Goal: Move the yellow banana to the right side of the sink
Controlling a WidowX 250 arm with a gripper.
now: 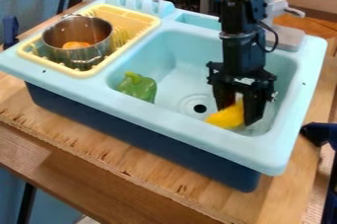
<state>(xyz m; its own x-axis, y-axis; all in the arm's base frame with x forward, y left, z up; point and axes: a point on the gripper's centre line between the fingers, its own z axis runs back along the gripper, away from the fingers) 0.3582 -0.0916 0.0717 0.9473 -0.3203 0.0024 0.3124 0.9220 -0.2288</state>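
- The black two-finger claw (239, 117) hangs low in the light-blue plastic sink (178, 45), its fingers parted around a bright yellow, smooth-looking toy piece (225, 118); whether they press on it cannot be told.
- For a sound grip, the claw would likely do best centred over the piece's thicker part, closing evenly and gently so the rounded surface doesn't roll out, while keeping clear of the near wall.
- Below and between the fingers, the piece lies tilted, plump and rounded at its lower end and narrowing upward; its exact kind is unclear.
- Just left of the claw in the view is the dark drain hole (200, 108); farther left, a glossy green toy pepper (138, 87).
- Farthest out, a shiny metal pot (69, 56) stands in a pale-yellow plastic rack (135, 15).
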